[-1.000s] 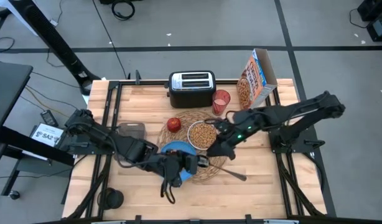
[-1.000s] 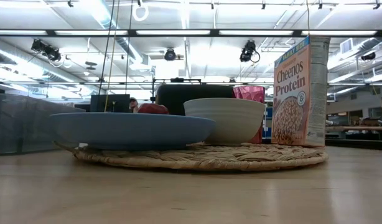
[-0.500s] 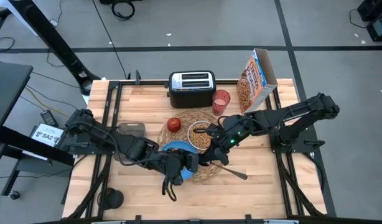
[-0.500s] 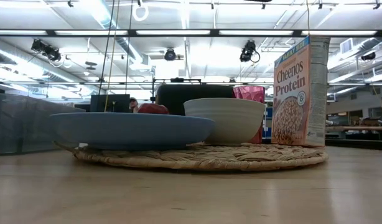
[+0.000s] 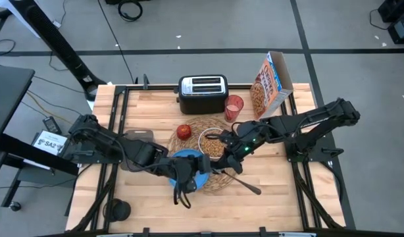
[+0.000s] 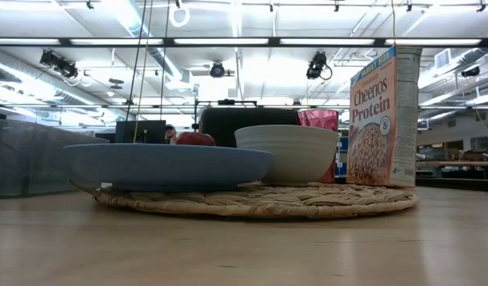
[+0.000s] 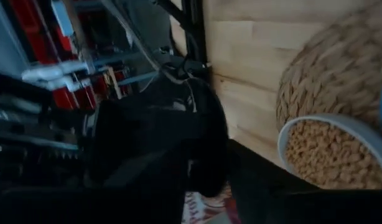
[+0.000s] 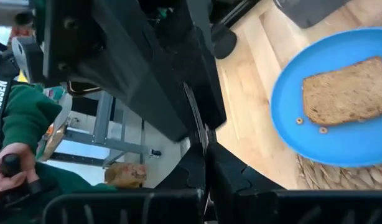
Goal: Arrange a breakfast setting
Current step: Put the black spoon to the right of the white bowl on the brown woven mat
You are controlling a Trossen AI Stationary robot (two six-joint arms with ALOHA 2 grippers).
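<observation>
Breakfast things cluster on your round woven placemat [image 5: 205,155], which lies mid-desk [image 5: 149,210] in the high view. Nearest the front edge, your left hand [image 5: 183,187] hangs over the front rim of the small blue plate [image 5: 192,161]; its fingers are slightly apart and opening, though the arm covers them from above and its own wrist view is filled by dark blurred housing. The right wrist view shows that plate [image 8: 340,118] carrying the toast slice [image 8: 349,90], with two stray cereal rings beside the bread. A dark spoon [image 5: 245,184] is held slanted in the air between your hands, its handle pointing toward the front. Behind the plate, touching distance from it, stands the white bowl [image 5: 212,141] filled with cereal, and your right hand [image 5: 228,146] sits high above the bowl's right rim; its fingers are hidden too, but they are shut. A red apple [image 5: 183,131] rests on the mat left of the bowl. Left of the mat lies a grey tray [image 5: 139,135]. Farther back, the translucent red cup [image 5: 233,105] stands just right of the toaster [image 5: 202,92], and the Cheerios box [image 5: 271,82] stands upright near the far right corner.
</observation>
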